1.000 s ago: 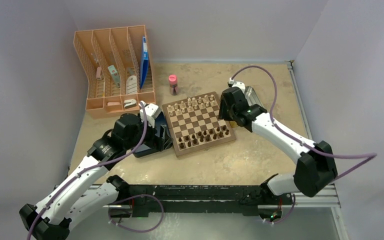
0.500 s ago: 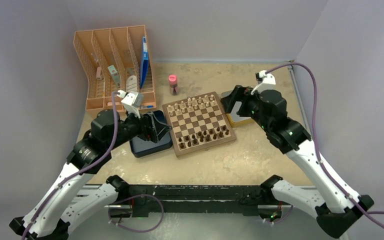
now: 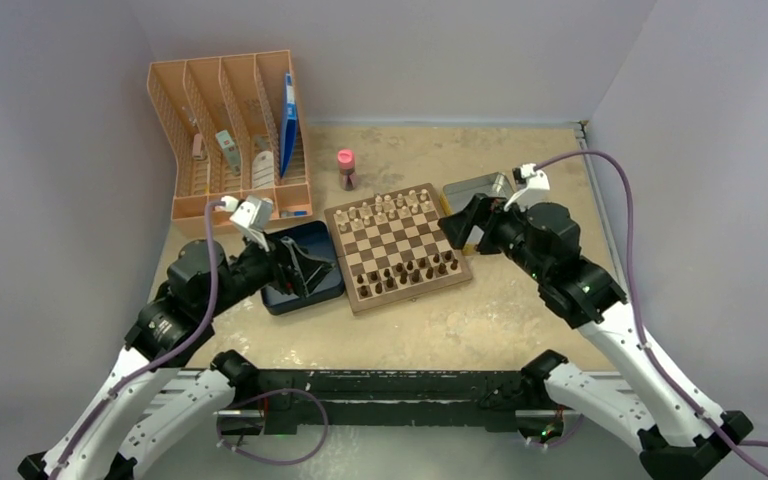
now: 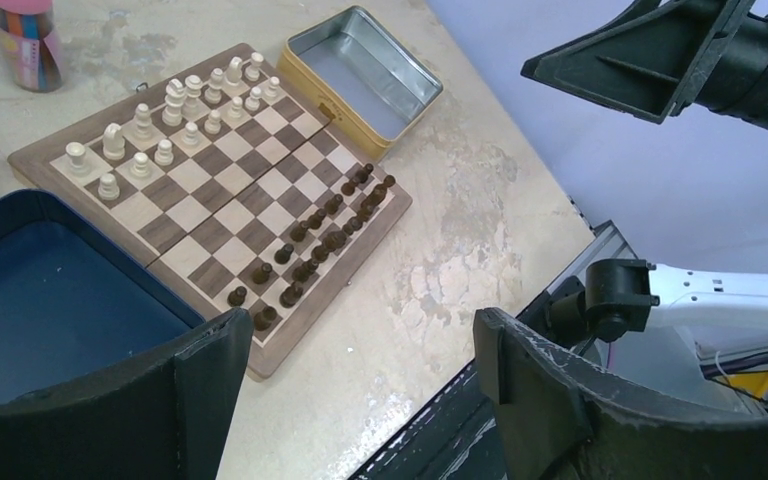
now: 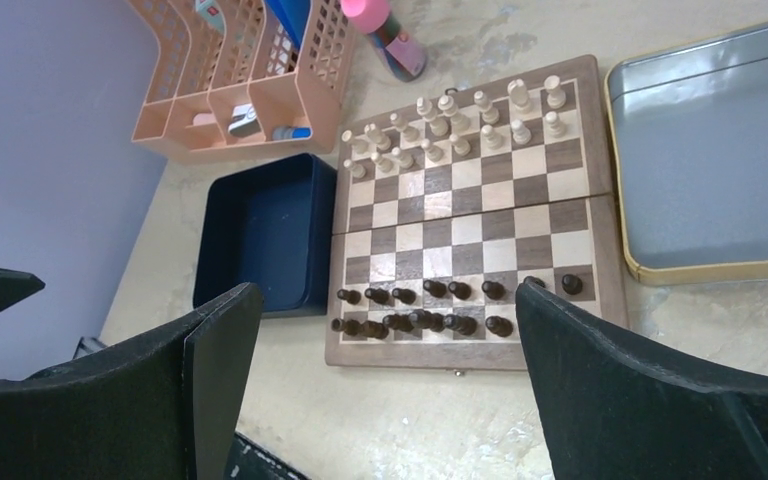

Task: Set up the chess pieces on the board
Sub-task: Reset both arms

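Chess pieces (image 5: pixel 460 291): small, dark brown turned wood, upright in two rows along the near edge of the board (image 5: pixel 465 225); back row bunched, some touching. Pale pieces (image 5: pixel 460 128) fill the far rows. Left gripper (image 3: pixel 307 270) spread wide, empty, over blue box (image 5: pixel 260 230). Right gripper (image 3: pixel 458 230) spread wide, empty, beside board's right edge.

- I can read no text, number or brand in any of my three views
- The pink-capped bottle (image 4: pixel 26 50) carries a striped, colourful label — its print is too blurred for me to read
- The small packets (image 3: pixel 228 150) in the orange file rack (image 3: pixel 165 110) show markings — too small to make out
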